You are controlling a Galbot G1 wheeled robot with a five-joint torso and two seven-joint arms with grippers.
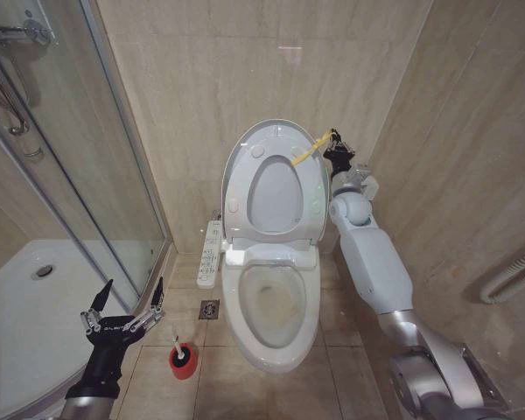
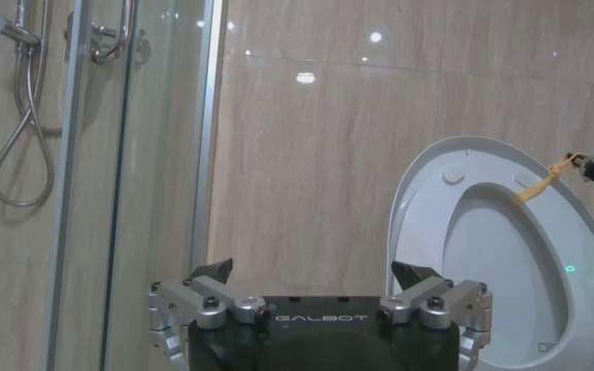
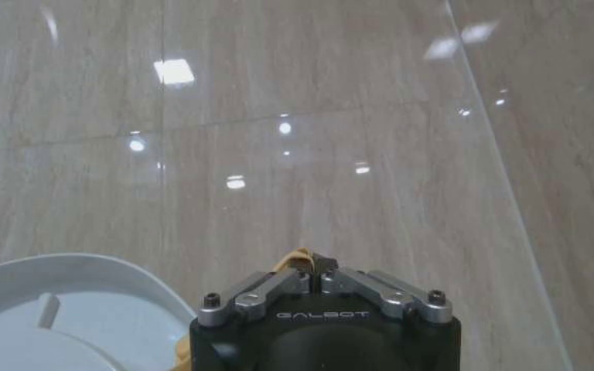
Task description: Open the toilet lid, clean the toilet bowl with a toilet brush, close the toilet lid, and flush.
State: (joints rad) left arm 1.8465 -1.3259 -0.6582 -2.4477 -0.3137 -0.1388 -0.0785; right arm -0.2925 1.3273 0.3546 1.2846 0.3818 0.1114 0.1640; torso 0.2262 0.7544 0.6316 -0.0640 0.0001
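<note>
The toilet lid (image 1: pixel 276 197) stands raised against the wall, seen through the hole of the seat ring (image 1: pixel 245 166), which is up with it. My right gripper (image 1: pixel 335 144) is at the lid's top right edge, shut on the yellow loop tag (image 1: pixel 304 152). The right wrist view shows the closed right gripper (image 3: pixel 318 267) pinching the tag (image 3: pixel 297 255). The toilet bowl (image 1: pixel 271 306) lies uncovered, stained yellowish inside. The toilet brush (image 1: pixel 177 337) stands in its red holder (image 1: pixel 184 360) on the floor left of the bowl. My left gripper (image 1: pixel 129 302) hovers open just left of the brush, holding nothing.
A side button panel (image 1: pixel 210 254) juts from the toilet's left. The glass shower door (image 1: pixel 114 175) and white shower tray (image 1: pixel 26 315) close off the left side. A floor drain (image 1: pixel 209 309) sits beside the bowl. Pipes (image 1: pixel 512 276) run along the right wall.
</note>
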